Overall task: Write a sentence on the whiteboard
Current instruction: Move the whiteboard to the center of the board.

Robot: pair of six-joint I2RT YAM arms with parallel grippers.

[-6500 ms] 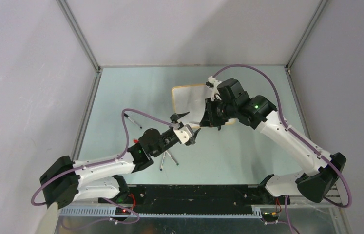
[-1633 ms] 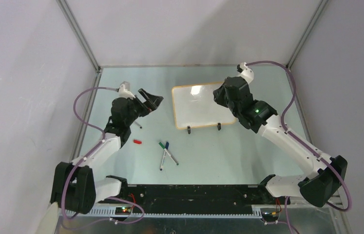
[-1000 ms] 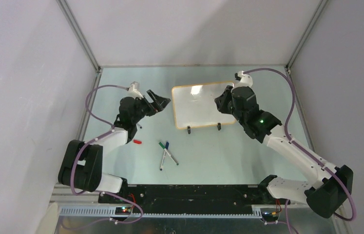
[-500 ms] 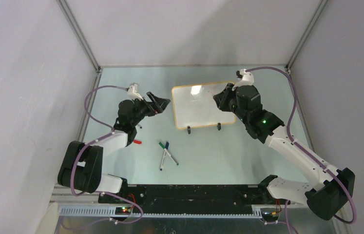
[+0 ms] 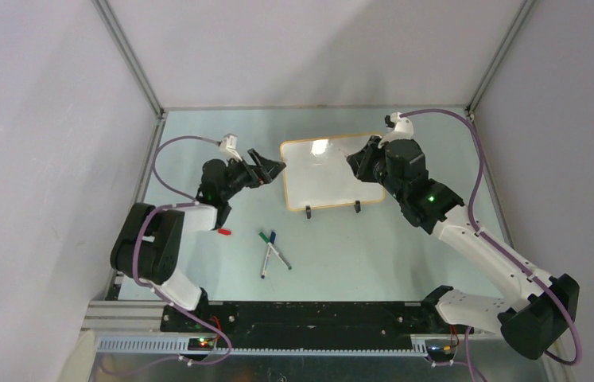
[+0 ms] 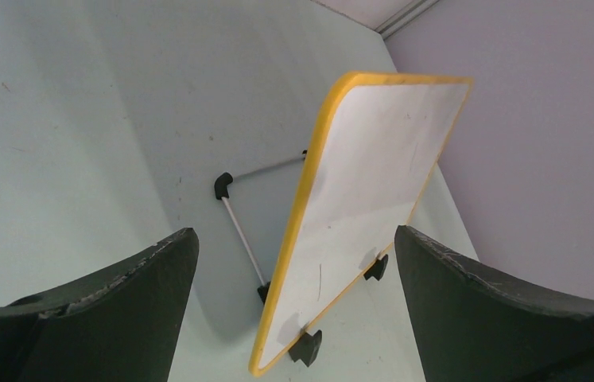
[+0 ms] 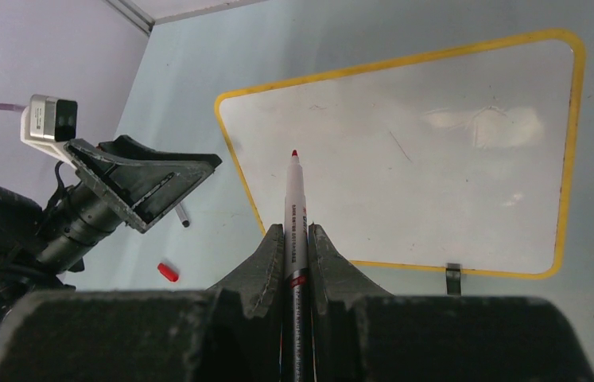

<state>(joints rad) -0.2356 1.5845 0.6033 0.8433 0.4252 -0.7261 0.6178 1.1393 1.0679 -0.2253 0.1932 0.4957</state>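
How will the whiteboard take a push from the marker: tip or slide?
It may slide: the whiteboard leans on two small clip feet on a smooth table. Tipping back seems less likely, as a wire prop braces it behind. It looks thin and light.

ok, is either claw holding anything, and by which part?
Right claw is shut on a red-tipped marker, gripped by the barrel, uncapped tip pointing at the whiteboard. Left claw is open and empty.
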